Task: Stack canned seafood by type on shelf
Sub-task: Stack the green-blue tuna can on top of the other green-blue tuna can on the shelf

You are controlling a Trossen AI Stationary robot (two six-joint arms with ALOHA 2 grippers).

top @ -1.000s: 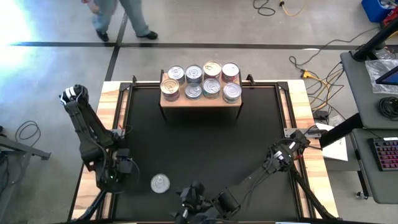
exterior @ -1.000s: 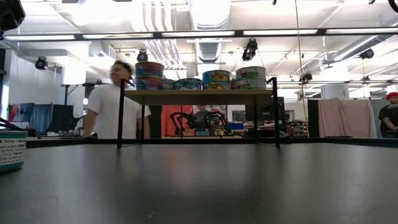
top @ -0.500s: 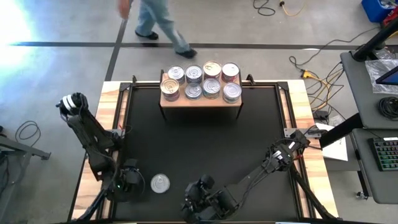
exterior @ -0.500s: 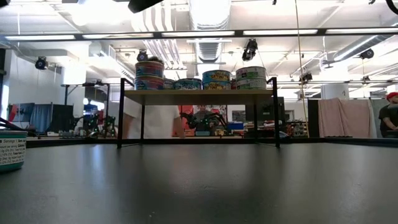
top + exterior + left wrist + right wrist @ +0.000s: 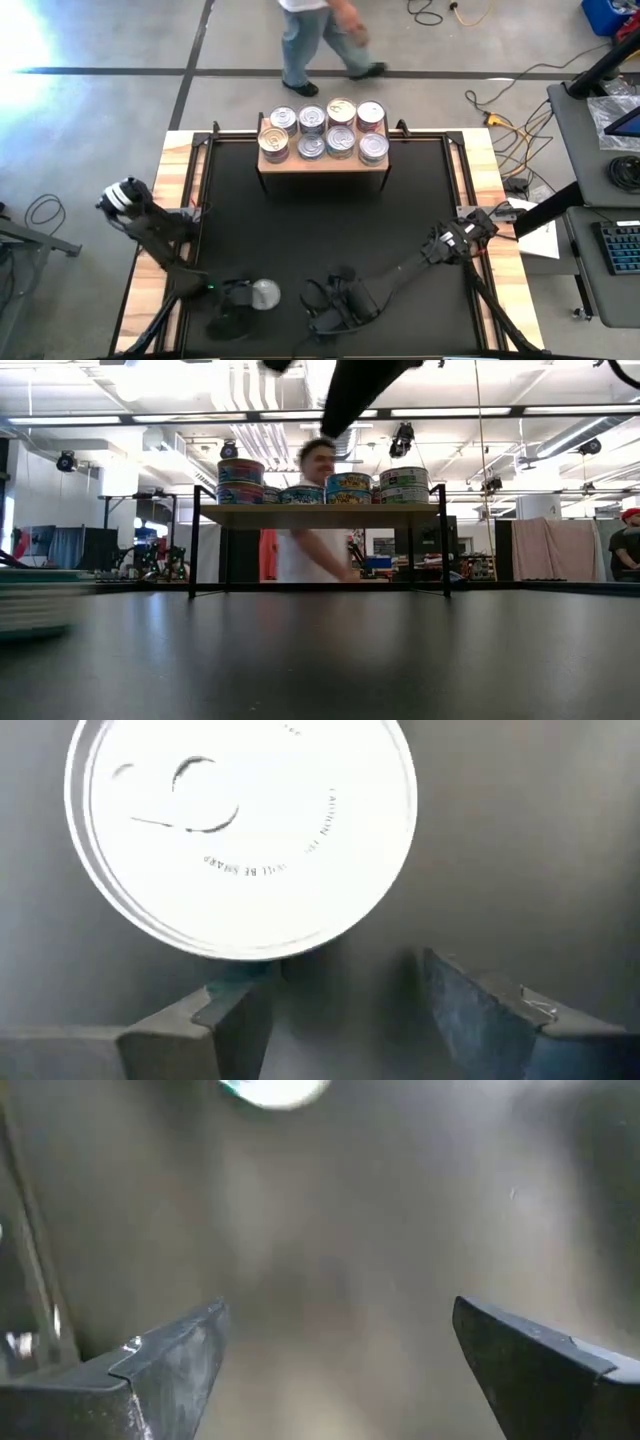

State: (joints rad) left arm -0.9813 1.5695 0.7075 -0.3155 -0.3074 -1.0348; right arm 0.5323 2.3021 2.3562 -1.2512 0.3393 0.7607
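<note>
A lone silver-lidded can (image 5: 265, 293) stands on the black mat near the front edge; the low view shows it blurred at the far left (image 5: 35, 605). My left gripper (image 5: 243, 298) is open just left of it, tipped down, and in its wrist view (image 5: 340, 990) the lid (image 5: 240, 830) fills the space ahead of the fingers. My right gripper (image 5: 322, 300) hovers open to the can's right (image 5: 335, 1340). Several cans (image 5: 325, 128) sit in two rows on the wooden shelf (image 5: 322, 160) at the far edge, and those at its left end are stacked two high (image 5: 240, 480). My left gripper has one fingertip (image 5: 235, 1005) right at the can's near side (image 5: 245, 970), slanting down from the table's left. I cannot tell whether it touches the can. The other finger stands apart from it, over bare mat.
The black mat (image 5: 320, 230) between the shelf and the grippers lies bare. A person (image 5: 315, 40) walks across the floor beyond the far edge and shows behind the shelf (image 5: 315, 510). Cables lie on the floor at the far right.
My left gripper has come down and gone toward the table's right, up to the lone can. The can appears to have slid slightly rightward. My right gripper has tipped further down and edged away from the near edge. The person has walked rightward behind the table.
</note>
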